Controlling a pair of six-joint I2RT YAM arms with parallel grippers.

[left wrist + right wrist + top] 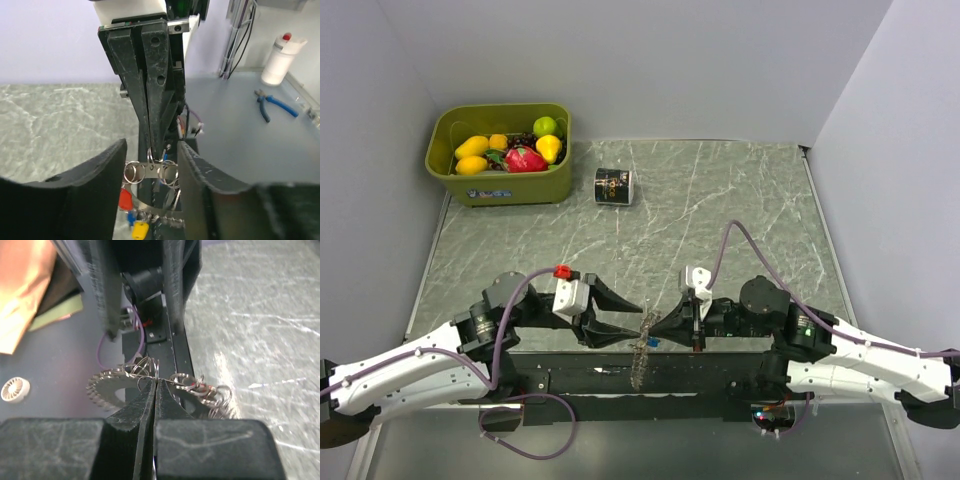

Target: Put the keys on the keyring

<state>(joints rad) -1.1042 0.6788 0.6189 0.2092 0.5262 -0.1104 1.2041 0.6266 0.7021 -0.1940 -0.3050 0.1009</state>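
— What is your right gripper (156,385) doing?

— Its two black, scuffed plastic fingers are pressed flat together, with no gap left between them; at their tips they pinch the thin wire of the keyring (107,390); from my right wrist that ring looks like a silver toothed wheel, its rim fringed with small wire rings.

— And the left gripper (151,150)?

— About half open; its curved, matte black fingers (107,170) stand on either side of the bunch and hold nothing; whether either one touches the metal I cannot tell.

— Where does the ring sit?

— It is between my two grippers, at the near edge of the table (720,200) and over the black base rail; a cluster of small shiny split rings (134,172) hangs just under the pinch.

— The keys (140,230)?

— They dangle below those rings; silver shafts with glossy plastic heads in red, blue and yellow; which loop each one hangs from is too tangled to make out.

— Anything else on the table?

— The top is grey with marble veins; at the far left is a green plastic bin (500,190) of toy fruit; just beside the bin a small black can (613,186) lies on its side.
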